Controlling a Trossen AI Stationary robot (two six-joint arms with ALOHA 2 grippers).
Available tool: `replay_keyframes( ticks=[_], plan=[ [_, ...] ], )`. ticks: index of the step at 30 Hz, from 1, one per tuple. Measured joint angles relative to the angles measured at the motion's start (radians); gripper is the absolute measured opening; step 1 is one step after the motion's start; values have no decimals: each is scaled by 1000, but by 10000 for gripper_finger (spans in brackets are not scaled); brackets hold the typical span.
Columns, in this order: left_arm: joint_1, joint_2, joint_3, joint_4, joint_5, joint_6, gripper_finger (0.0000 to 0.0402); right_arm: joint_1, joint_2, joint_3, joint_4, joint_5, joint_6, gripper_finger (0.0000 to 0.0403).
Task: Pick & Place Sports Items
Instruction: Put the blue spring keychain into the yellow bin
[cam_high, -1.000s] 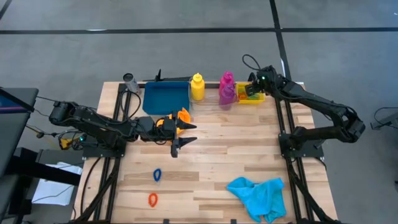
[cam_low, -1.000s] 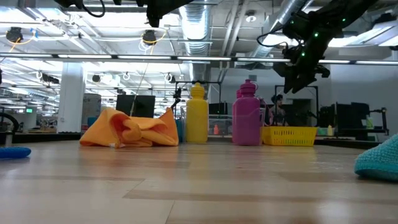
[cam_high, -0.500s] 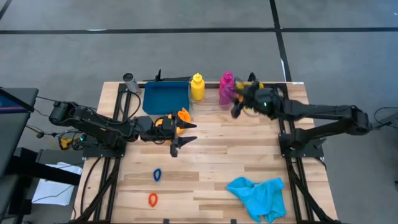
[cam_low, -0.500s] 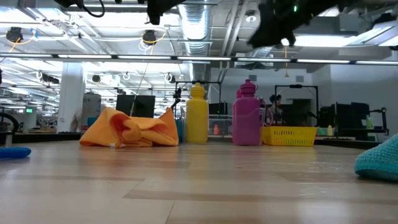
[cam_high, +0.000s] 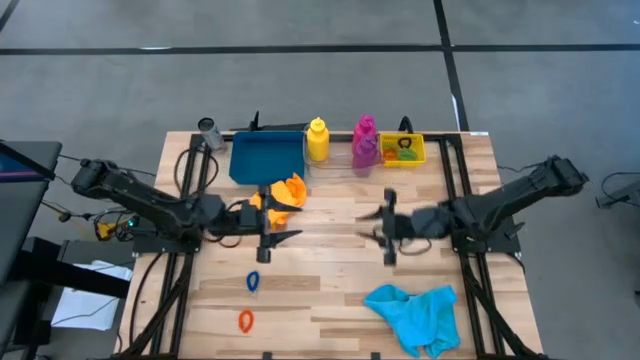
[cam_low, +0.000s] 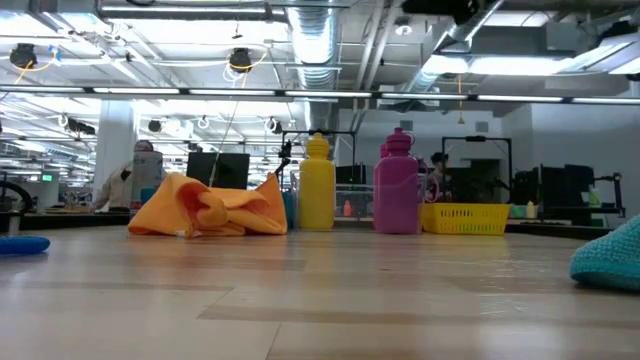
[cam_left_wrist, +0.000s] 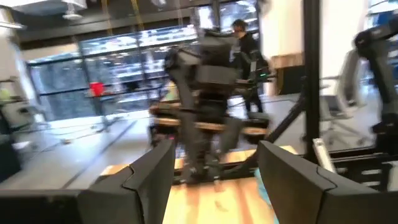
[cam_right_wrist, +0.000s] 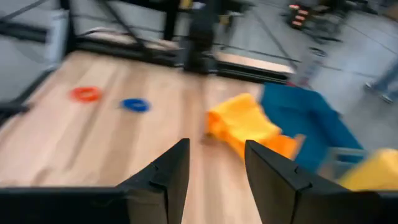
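Note:
The orange cloth (cam_high: 286, 190) lies crumpled on the table in front of the blue tray (cam_high: 266, 158). The cyan cloth (cam_high: 414, 314) lies near the front right. A yellow bottle (cam_high: 317, 140) and a magenta bottle (cam_high: 365, 141) stand upright at the far edge. A blue ring (cam_high: 253, 282) and an orange ring (cam_high: 246, 321) lie flat at the front left. My left gripper (cam_high: 275, 238) hovers open just nearside of the orange cloth. My right gripper (cam_high: 378, 228) hovers open over the table's middle and points toward the left one. Both hold nothing.
A small yellow bin (cam_high: 405, 150) with coloured rings inside stands right of the magenta bottle. A grey cylinder (cam_high: 207, 128) sits at the far left corner. Bare wood lies between the two grippers and along the front middle.
My right gripper has swung from above the yellow bin at the far right toward the table's middle and near side, turning to face left. My left gripper has drawn back a little from the orange cloth toward the near-left and rolled. The cloth has stayed as it was.

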Motion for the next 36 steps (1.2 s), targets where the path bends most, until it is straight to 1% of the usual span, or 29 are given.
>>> replay_keyframes(
  ticks=[3, 6, 8, 10, 14, 18, 22, 26, 31, 34, 36],
  plan=[
    [-61, -66, 0, -102, -71, 9, 222, 86, 24, 0, 1, 0, -4, 146],
    [-126, -108, 0, -195, -76, 1, 222, 151, 58, 0, 9, 0, -4, 146],
    [-176, -122, 0, -231, -81, -32, 222, 187, 86, 0, 10, 0, 2, 146],
    [-226, -122, 0, -271, -112, -83, 222, 214, 119, 0, 9, 0, 21, 146],
    [-328, -95, 0, -358, -211, -157, 222, 257, 197, 0, 19, 0, 56, 146],
    [-407, -54, 0, -453, -281, -230, 222, 278, 286, 0, 72, 0, 71, 146],
    [-448, -4, 0, -536, -294, -335, 222, 282, 370, 0, 165, 0, 71, 146],
    [-465, 54, 0, -601, -298, -439, 222, 274, 427, 0, 239, 4, 71, 146],
    [-464, 126, 0, -624, -298, -470, 222, 274, 446, 0, 285, 5, 74, 146],
    [-464, 158, 0, -624, -297, -476, 222, 274, 446, 0, 309, 4, 110, 146],
    [-464, 171, 0, -634, -297, -507, 222, 275, 446, 0, 309, 1, 129, 146]
  ],
)
